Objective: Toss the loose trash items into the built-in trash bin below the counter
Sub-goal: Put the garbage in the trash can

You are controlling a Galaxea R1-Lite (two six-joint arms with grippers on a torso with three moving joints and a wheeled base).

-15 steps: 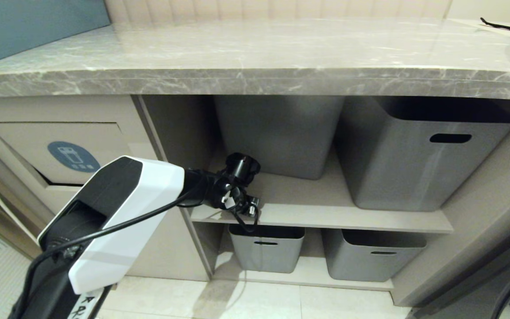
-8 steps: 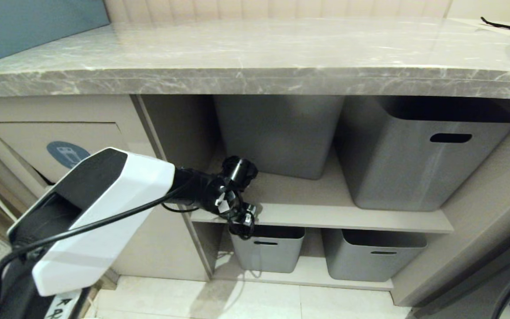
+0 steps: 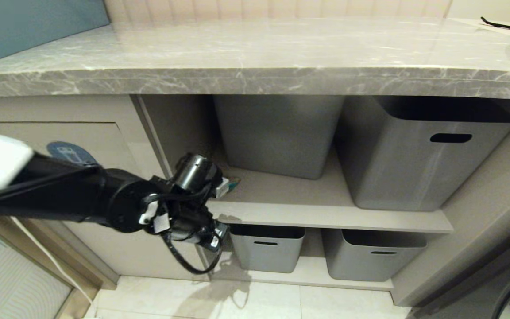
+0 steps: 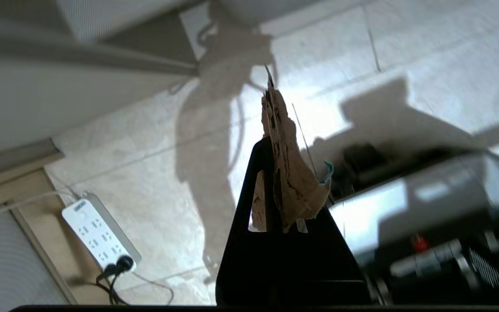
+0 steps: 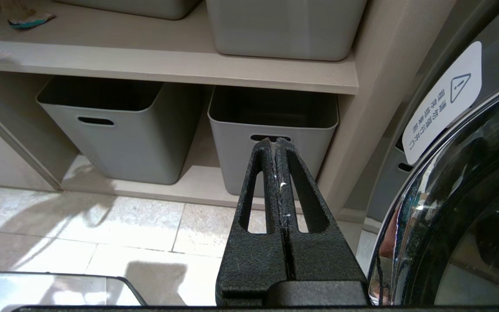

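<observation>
Fingers (image 4: 271,173) pinched tight on a torn cardboard scrap (image 4: 290,173)—carry it to the bin flap (image 3: 67,144) under the tabletop (image 3: 255,53), push in, then release.

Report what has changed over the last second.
The left gripper, shut on a brown cardboard scrap, has drawn back from the shelf toward the left, nearer the built-in trash bin. That uncovers a teal-patched scrap on the shelf. The grey tubs and the counter stayed put.

Grey tubs (image 3: 414,150) on shelves (image 3: 326,215), power strip (image 4: 100,232), possibly washer door (image 5: 470,208)
</observation>
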